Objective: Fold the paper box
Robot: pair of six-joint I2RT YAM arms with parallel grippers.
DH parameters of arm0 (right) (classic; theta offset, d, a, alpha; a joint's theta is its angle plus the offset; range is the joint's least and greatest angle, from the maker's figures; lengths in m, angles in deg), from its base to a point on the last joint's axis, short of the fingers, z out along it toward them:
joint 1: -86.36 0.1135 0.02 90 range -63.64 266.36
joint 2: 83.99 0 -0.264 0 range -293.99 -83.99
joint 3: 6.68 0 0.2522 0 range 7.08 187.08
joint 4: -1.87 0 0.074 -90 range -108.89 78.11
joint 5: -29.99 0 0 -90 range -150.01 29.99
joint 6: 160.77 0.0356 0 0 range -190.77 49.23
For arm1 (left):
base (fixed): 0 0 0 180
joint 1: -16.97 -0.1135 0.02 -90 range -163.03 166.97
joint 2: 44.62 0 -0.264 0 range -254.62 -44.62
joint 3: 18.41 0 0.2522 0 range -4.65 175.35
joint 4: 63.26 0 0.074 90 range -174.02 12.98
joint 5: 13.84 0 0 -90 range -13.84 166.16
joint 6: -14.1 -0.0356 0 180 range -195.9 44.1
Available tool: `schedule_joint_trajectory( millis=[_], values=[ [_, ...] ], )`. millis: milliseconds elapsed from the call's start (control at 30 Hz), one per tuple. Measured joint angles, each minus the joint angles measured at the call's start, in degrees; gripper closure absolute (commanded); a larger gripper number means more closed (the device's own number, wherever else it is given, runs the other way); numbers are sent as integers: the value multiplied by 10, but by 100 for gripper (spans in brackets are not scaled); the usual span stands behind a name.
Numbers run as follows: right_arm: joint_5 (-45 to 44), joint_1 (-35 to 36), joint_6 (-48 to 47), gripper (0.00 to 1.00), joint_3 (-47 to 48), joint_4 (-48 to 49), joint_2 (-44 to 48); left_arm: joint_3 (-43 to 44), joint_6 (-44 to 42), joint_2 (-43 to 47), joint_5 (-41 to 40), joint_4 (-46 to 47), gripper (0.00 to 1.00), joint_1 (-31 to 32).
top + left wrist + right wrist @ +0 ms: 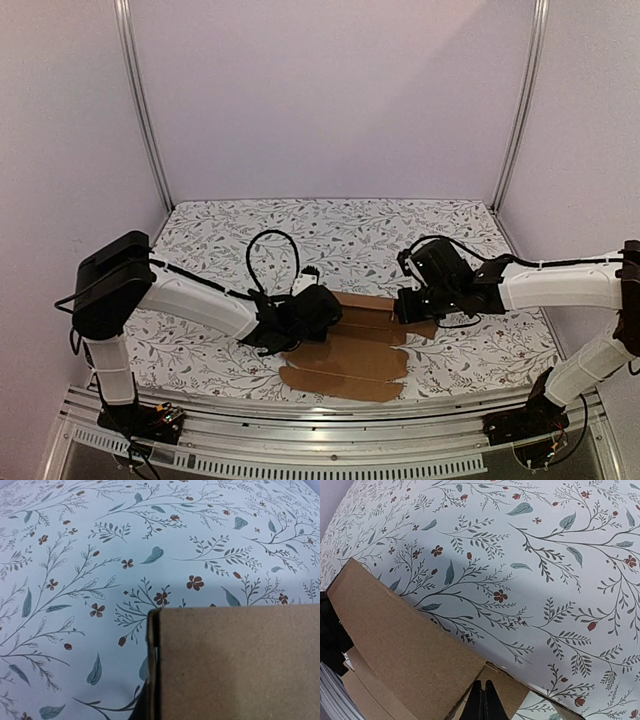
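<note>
- Box [345, 365]: brown cardboard sheet, partly folded, lying on the floral table [300, 225] between the two arms.
- Right jaws: at the box's right end, pinched almost closed on a flap edge, beside a raised panel.
- Left jaws: at the box's left end, hidden by cardboard, so I cannot tell their state.
- Black cable [273, 233]: loops just behind the box's left end.

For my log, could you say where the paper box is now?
In the top view, the paper box lies centred near the table's front edge, between the left gripper and right gripper.
</note>
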Motion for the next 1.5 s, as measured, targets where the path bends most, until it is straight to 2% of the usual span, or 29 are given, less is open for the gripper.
schedule_joint_trajectory(
  millis=[233,400,700,1000,1267,1500],
  values=[
    [19,0,43,100,-28,51,3,0,31,11,50,-5,100,0],
    [35,0,76,100,-65,104,41,0,54,14,86,0,100,0],
    [42,0,116,100,-125,211,113,-16,88,21,133,40,100,0],
    [45,0,127,100,-147,283,139,-43,107,39,160,96,100,0],
    [48,1,114,100,-149,299,156,-56,110,52,158,125,100,0],
    [50,2,77,100,-148,273,196,-70,101,65,151,147,100,-11]
  ],
)
